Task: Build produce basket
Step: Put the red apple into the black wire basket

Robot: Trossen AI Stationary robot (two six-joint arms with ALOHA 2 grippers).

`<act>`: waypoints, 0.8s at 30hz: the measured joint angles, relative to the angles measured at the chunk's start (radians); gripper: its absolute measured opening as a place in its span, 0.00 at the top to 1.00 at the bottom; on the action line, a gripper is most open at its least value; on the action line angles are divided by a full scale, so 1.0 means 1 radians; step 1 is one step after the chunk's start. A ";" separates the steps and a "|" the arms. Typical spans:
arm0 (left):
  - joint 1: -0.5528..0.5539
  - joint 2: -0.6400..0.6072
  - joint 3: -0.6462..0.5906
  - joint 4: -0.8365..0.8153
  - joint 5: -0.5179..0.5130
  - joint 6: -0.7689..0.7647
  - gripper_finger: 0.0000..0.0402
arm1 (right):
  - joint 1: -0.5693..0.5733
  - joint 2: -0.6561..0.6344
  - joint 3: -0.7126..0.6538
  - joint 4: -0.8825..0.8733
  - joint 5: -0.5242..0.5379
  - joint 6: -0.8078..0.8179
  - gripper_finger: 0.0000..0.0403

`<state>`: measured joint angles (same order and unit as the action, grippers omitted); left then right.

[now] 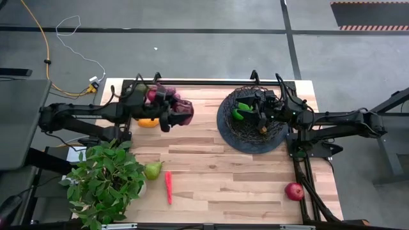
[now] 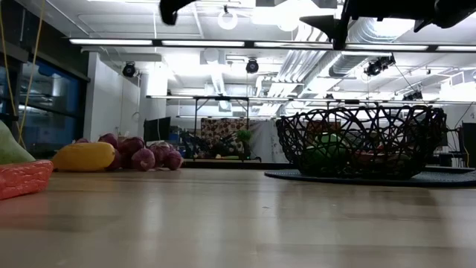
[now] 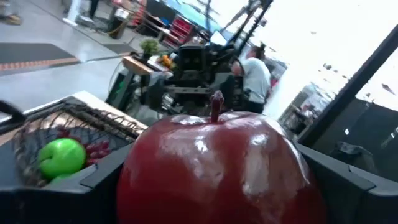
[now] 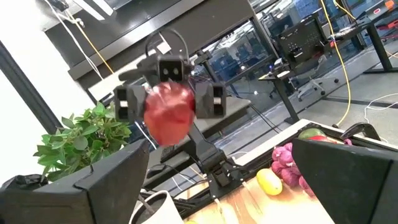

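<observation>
Left gripper [image 1: 181, 110] pinching a shiny red apple [image 1: 182, 109] above the pale wooden table [image 1: 211, 179], at about ten o'clock from the table's middle.

Its dark fingers [image 3: 102, 177] press the apple's two sides, stem up. The right gripper [image 1: 255, 108] hangs over the round black wire mesh basket [image 1: 255, 137] at two o'clock, fingers spread wide and holding nothing. The basket holds a green apple [image 1: 239, 115]. Beneath the left arm lie a purple grape bunch [image 2: 145, 155] and a yellow-orange fruit [image 1: 147, 122]. At seven o'clock a green pear [image 1: 153, 170] and a red chilli pepper [image 1: 169, 187] lie beside a leafy green potted plant [image 1: 102, 182]. A second red apple [image 1: 294, 191] rests at four o'clock.
</observation>
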<state>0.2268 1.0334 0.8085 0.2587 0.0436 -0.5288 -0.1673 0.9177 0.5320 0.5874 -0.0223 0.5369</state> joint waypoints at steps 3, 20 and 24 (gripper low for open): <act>-0.007 -0.050 -0.094 0.067 -0.043 -0.026 0.17 | 0.000 0.000 0.000 0.001 0.000 -0.003 0.06; -0.005 -0.105 -0.154 0.108 -0.089 0.027 0.17 | 0.000 0.000 0.000 0.005 0.004 -0.100 0.06; -0.005 -0.105 -0.154 0.108 -0.090 0.034 0.17 | 0.000 0.000 0.000 0.005 0.004 -0.112 0.06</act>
<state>0.2222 0.9283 0.6540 0.3672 -0.0460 -0.4950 -0.1673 0.9180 0.5320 0.5922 -0.0181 0.4254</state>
